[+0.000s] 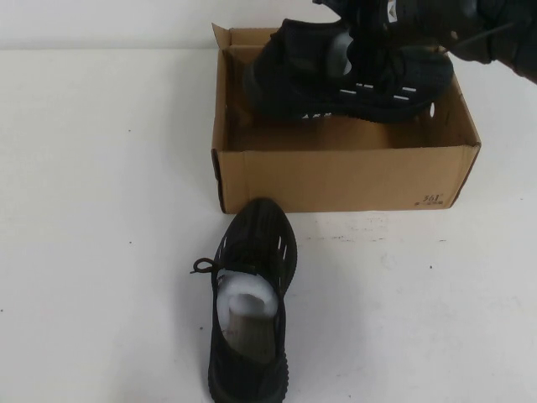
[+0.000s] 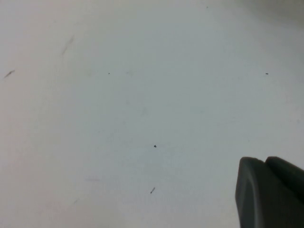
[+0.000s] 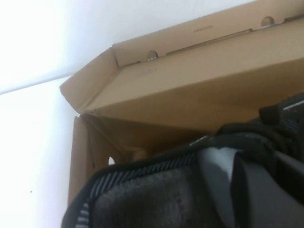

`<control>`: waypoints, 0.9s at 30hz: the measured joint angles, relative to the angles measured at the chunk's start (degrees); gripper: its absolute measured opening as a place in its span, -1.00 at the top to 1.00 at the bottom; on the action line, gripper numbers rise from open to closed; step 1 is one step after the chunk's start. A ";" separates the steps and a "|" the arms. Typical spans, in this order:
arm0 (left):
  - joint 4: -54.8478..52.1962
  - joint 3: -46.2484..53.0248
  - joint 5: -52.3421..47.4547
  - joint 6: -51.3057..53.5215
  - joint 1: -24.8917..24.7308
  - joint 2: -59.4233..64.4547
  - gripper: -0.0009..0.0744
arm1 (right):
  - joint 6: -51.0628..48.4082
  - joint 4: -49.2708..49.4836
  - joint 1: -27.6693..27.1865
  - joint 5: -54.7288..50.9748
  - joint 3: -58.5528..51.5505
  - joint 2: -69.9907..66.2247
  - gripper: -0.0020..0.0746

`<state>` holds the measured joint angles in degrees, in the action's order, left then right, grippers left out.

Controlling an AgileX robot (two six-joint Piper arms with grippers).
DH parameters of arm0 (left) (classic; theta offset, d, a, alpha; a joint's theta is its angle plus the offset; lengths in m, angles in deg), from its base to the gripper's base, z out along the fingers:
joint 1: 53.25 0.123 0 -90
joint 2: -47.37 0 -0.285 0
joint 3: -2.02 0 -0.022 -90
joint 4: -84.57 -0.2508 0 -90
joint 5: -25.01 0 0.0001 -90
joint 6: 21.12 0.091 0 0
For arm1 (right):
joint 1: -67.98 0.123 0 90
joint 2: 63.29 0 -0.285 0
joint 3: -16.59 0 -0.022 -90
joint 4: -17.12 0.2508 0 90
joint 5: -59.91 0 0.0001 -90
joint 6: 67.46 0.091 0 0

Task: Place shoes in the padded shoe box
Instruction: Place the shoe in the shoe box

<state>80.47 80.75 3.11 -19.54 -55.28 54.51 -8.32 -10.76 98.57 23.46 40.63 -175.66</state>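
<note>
One black knit shoe (image 1: 344,80) with white dash marks hangs tilted in the open brown cardboard shoe box (image 1: 336,176), towards its back wall. My right gripper (image 1: 369,38) comes in from the top right and is shut on this shoe at its opening. In the right wrist view a finger (image 3: 259,194) sits against the white paper stuffing (image 3: 213,164), with the box's inner wall (image 3: 190,85) beyond. The second shoe (image 1: 250,311) lies on the table in front of the box, toe towards it. My left gripper (image 2: 267,192) is shut and empty over bare table, outside the high view.
The white table (image 1: 101,210) stretches left and right of the box and the loose shoe. The box flaps stand upright, one at its back left corner (image 1: 225,38). The loose shoe's lace (image 1: 201,267) trails to its left.
</note>
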 joint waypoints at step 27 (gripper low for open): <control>0.00 0.00 0.00 0.00 0.00 0.00 0.99 | 1.69 -3.45 -2.62 3.97 8.17 -13.17 0.93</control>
<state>80.47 80.75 3.11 -19.54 -55.28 54.51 -6.63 -14.21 95.95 27.44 48.80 -188.83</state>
